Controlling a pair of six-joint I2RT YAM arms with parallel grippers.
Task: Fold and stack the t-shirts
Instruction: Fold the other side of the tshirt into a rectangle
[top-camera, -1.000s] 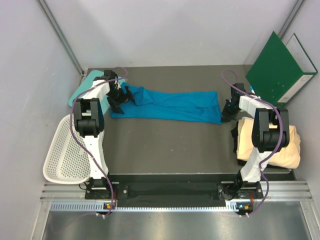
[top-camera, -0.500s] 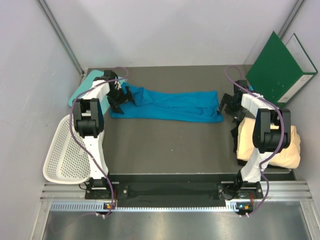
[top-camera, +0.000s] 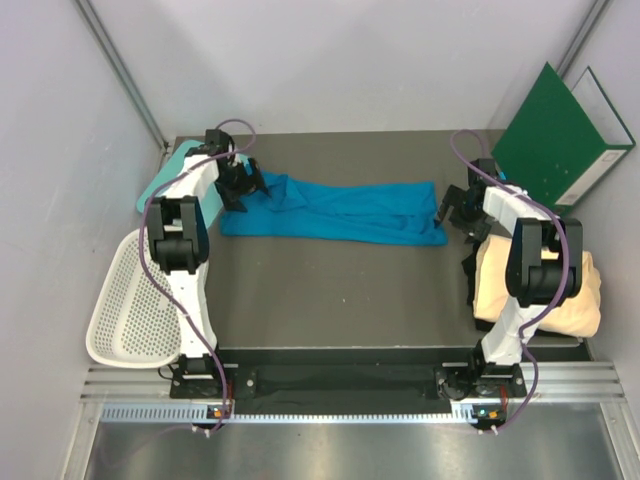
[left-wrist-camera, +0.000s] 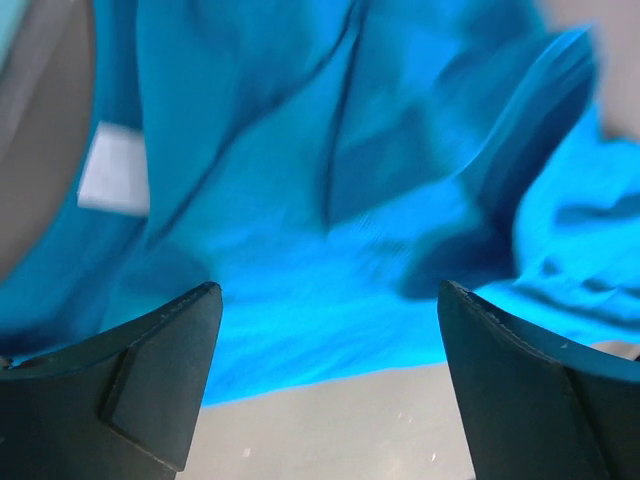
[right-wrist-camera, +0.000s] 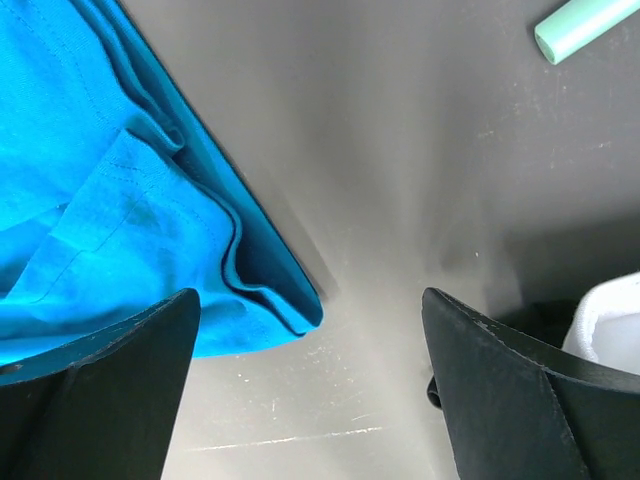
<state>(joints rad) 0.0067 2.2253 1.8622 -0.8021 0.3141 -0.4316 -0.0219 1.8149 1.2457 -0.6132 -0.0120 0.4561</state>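
Observation:
The blue t-shirt (top-camera: 340, 212) lies as a long, rumpled strip across the far half of the table. My left gripper (top-camera: 243, 186) hovers over its left end, jaws open and empty. In the left wrist view the blue t-shirt (left-wrist-camera: 330, 150) and its white label (left-wrist-camera: 115, 182) fill the picture above my left gripper (left-wrist-camera: 330, 300). My right gripper (top-camera: 456, 212) stands open just past the shirt's right end. In the right wrist view the folded corner of the blue t-shirt (right-wrist-camera: 150, 200) lies between the fingers of my right gripper (right-wrist-camera: 308, 298), ungripped. The cream t-shirt (top-camera: 570, 292) rests as a folded bundle under the right arm.
A teal board (top-camera: 158, 182) lies at the far left corner, and a white mesh basket (top-camera: 125, 305) sits at the left edge. A green binder (top-camera: 555, 135) leans at the far right. A pale green rod-like end (right-wrist-camera: 585, 25) shows beyond the right gripper. Grey walls close both sides.
My right gripper has opened, let go of the shirt's right end and drawn slightly to the right. My left gripper has shifted a little toward the far side.

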